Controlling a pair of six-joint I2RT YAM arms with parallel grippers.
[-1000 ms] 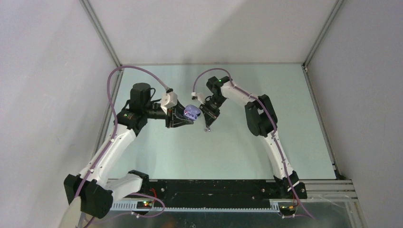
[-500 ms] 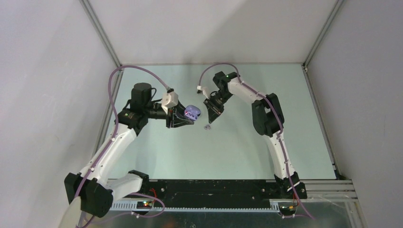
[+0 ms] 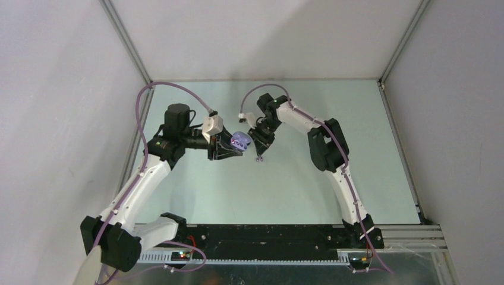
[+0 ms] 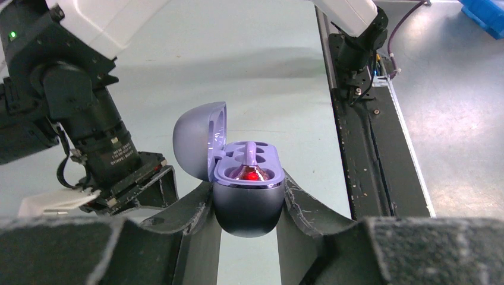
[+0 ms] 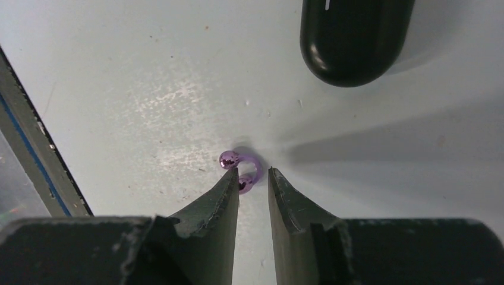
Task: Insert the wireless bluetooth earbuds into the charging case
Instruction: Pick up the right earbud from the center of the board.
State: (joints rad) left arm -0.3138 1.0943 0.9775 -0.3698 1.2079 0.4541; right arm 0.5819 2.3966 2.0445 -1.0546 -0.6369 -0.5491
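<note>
**Right end effector**: jaws are standing a little apart and gripping nothing. The tips are pointing down at the surface.

**Earbud**: a tiny glossy purple bud is lying on the surface just ahead of the right end effector, at the tip of one finger and off the centre of the gap.
- Handling, as a judgement: it is very light, hard and slick, and its rounded shape is likely to make it squirt or roll away under an off-centre pinch.
- Best hold: across its widest part, with the tips low to the surface and the bud centred between them.

**Black shape**: this is the underside of the charging case, held up by the left end effector.

**Left end effector**: the fingers are clamping the lower body of the lilac charging case from both sides.
- The case is being held above the surface, well above the right end effector.
- Its lid is hanging open and a red light is glowing in the tray.
- Whether a bud is already sitting in it cannot be told.

**Arms:**
- The right arm is reaching in from the near right, with its elbow bent outward and its wrist tipped steeply down.
- The left arm is stretching in from the near left, with its wrist turned level towards the centre.
</note>
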